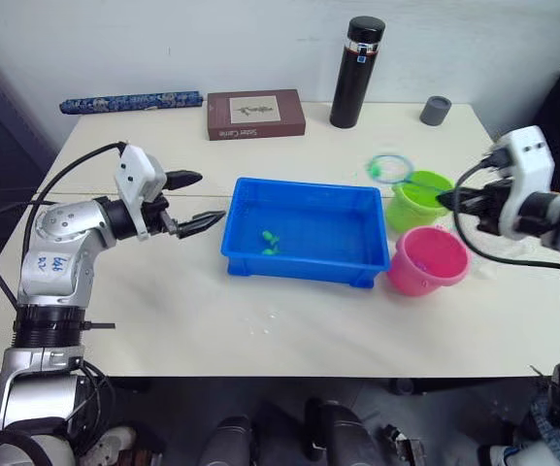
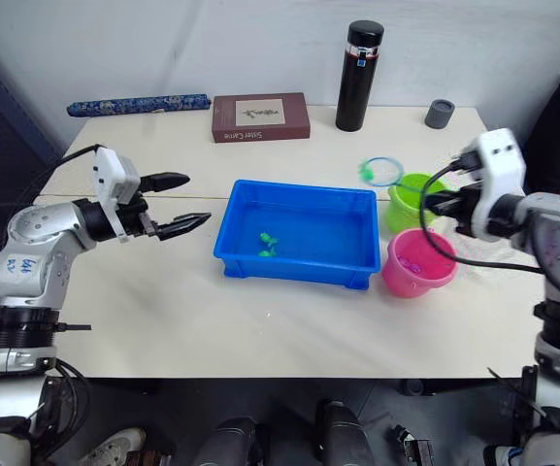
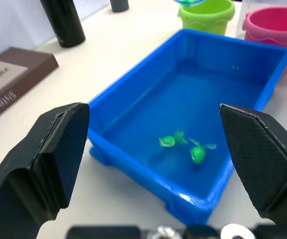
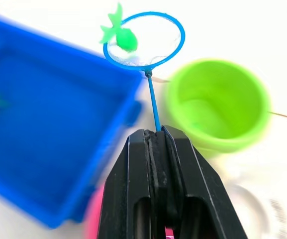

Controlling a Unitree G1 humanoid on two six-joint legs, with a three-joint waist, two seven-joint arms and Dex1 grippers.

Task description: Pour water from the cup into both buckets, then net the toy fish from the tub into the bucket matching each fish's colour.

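Water in the tub is hard to see, and the green fish lying in it are bunched close, so I can't count them for sure; it looks like 2 or 3. The net handle is partly hidden where it goes into the right gripper, whose 2 black fingers are pressed tight on it. The net is held up in the air, past the far right corner of the tub and just beside the green bucket. 1 green fish sits at the edge of the hoop, its tail sticking up over the rim.

There are 2 buckets. The green one stands just right of the tub's far corner. The pink bucket stands in front of it, close by the tub's near right corner. Something small and pink lies inside the pink bucket, too tiny to tell what it is.

The left gripper holds nothing. Its 2 fingers are spread wide, and it hangs just left of the tub, not touching it.

At the back of the table are 1 black bottle, 1 brown book, 1 small grey cup and 1 long blue roll.
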